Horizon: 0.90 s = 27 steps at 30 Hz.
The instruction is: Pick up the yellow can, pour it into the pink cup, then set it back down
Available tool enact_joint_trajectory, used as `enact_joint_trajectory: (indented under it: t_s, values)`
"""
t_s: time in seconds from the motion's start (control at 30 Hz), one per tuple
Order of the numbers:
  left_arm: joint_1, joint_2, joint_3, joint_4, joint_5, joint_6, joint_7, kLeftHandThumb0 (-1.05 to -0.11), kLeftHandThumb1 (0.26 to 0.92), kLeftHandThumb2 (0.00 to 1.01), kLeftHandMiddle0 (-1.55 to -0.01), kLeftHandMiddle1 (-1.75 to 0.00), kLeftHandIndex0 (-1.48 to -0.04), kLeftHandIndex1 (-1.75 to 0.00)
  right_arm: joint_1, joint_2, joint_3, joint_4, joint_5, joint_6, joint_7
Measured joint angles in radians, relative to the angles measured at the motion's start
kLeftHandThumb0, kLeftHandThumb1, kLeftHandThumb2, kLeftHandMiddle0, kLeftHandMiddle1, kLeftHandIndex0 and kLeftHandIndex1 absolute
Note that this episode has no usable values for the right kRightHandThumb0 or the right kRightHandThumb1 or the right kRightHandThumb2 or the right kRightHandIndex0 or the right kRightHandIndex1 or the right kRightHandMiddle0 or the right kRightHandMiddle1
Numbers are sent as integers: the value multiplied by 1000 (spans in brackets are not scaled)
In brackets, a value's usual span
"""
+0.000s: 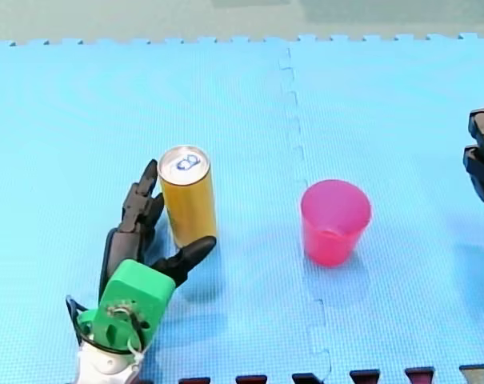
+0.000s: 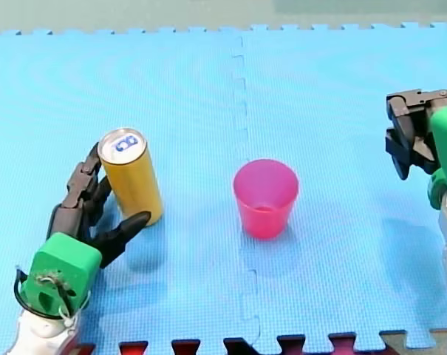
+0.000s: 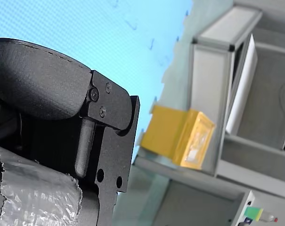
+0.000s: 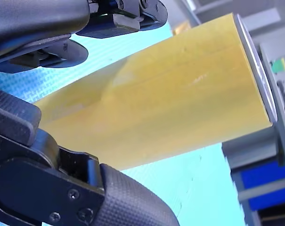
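Left hand (image 1: 130, 240) is bracketing the tall yellow metal can (image 1: 189, 200). Its fingers (image 1: 138, 210) are running up the can's left side and the thumb is reaching in at the base. They are apart, not clamped: the second wrist view is showing a sliver of mat between fingers and can.

The can is standing upright on the blue foam mat surface (image 1: 370, 104). The pink plastic cup (image 1: 334, 220) is sitting upright, well apart to its right.

Right hand (image 2: 409, 133) is hanging at the far right, holding nothing. I cannot tell whether it is open or closed.

I am reading this as the grasp step. The next move is calling for a firm squeeze at mid-body, then a straight lift.
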<state>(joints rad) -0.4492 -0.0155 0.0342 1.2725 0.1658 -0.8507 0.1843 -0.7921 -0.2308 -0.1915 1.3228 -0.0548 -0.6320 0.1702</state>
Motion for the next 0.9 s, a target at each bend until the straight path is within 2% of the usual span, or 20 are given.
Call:
enact_joint_trajectory:
  t_s: [0.37, 0.7, 0.9]
  values:
    - [-6, 3, 22, -21, -51, 39, -87, -1048, 878, 7, -363, -2, -205, -10, 2, 4, 4, -1, -1, -5, -8]
    - [-8, 4, 25, -40, -58, 68, -108, -1048, 878, 4, -367, -3, -224, -14, 7, 9, 8, -3, -2, -15, -23]
    - [-24, -4, 33, -41, -74, 108, -121, -1048, 854, 0, -374, -6, -232, -12, 8, 10, 11, -5, -6, -18, -34]
